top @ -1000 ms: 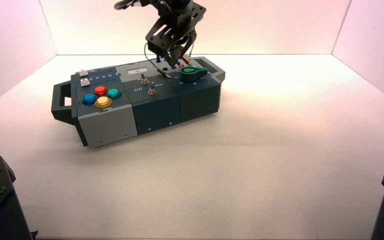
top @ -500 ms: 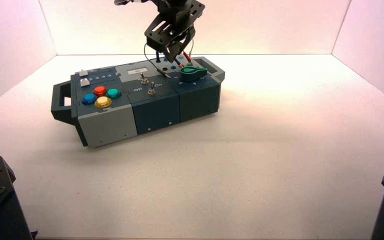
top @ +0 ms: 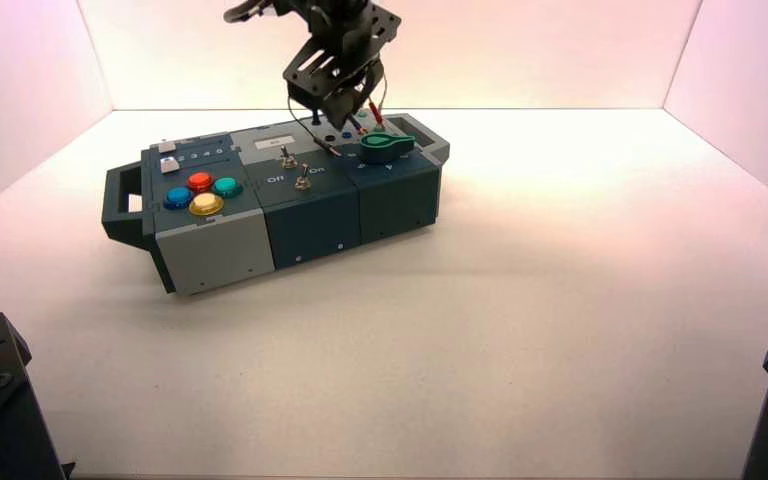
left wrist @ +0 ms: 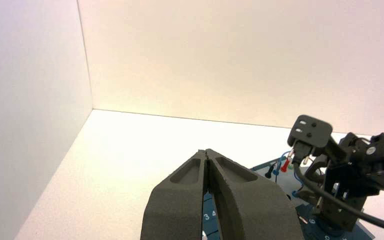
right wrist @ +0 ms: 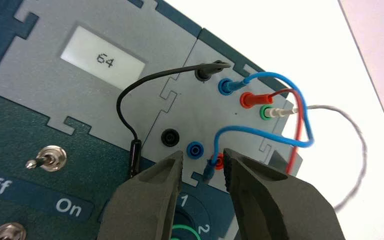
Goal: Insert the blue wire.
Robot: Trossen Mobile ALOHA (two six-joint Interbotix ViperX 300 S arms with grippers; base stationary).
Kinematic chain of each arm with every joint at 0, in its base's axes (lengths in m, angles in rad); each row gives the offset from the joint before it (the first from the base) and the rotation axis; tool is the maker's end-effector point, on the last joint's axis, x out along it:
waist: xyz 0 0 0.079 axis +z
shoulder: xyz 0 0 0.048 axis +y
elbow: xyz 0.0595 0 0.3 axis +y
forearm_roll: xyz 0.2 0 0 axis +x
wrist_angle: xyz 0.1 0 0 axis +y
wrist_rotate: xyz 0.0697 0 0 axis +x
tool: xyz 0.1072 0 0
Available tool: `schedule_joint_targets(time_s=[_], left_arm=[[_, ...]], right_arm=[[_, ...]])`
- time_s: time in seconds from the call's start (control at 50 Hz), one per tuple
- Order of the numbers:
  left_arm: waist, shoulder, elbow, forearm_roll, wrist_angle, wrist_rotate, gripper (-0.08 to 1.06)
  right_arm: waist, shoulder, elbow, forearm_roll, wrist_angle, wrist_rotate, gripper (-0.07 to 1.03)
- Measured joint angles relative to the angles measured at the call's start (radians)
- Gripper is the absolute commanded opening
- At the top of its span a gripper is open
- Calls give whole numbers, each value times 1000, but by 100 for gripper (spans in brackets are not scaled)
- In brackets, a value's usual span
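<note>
The blue wire (right wrist: 300, 120) arches over the box's grey socket panel (right wrist: 190, 120). One blue plug (right wrist: 227, 86) sits in a blue socket in the far row. Its other plug (right wrist: 210, 170) lies loose on the panel beside a red socket (right wrist: 220, 161), close to an empty blue socket (right wrist: 195, 148). My right gripper (right wrist: 202, 160) hovers open just above this loose plug, one finger on each side, not touching it. In the high view the right gripper (top: 345, 112) hangs over the back of the box (top: 310, 215). My left gripper (left wrist: 207, 152) is shut and empty, off to the side.
On the same panel are a red wire (right wrist: 295, 150), a white wire (right wrist: 360, 145) and a black wire (right wrist: 125, 100) with one loose plug (right wrist: 135, 157). A green knob (top: 388, 146), toggle switches (right wrist: 47, 159), a display reading 64 (right wrist: 103, 59) and coloured buttons (top: 202, 192) surround it.
My right gripper has drifted a little left above the socket panel, still open. The blue wire's loose plug stays on the panel.
</note>
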Motion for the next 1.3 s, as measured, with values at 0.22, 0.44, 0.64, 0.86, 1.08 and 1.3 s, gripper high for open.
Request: schedule_joint_targets(time_s=[0.22,0.44,0.64,0.86,1.08,1.3], left_arm=[[0,0,0,-2,-6,2,-3],[0,0,0,0,-12,3,-3],[0,0,0,0,-15,3,-3],[0,0,0,-2,-15,3,-3],[0,-2,0,0,-18,3,-3],[0,-2,0,0,-20,3,-3]], right_arm=[[0,25,-26,-2,21,0,44],[0,29,-54,-5,41,0,42],[0,48,-83,-12,78,-2,42],[-2,71,-98,-17,104,0,40],[-3,72,-101,-17,109,0,35],[-6,74,-110,-17,118,0,19]])
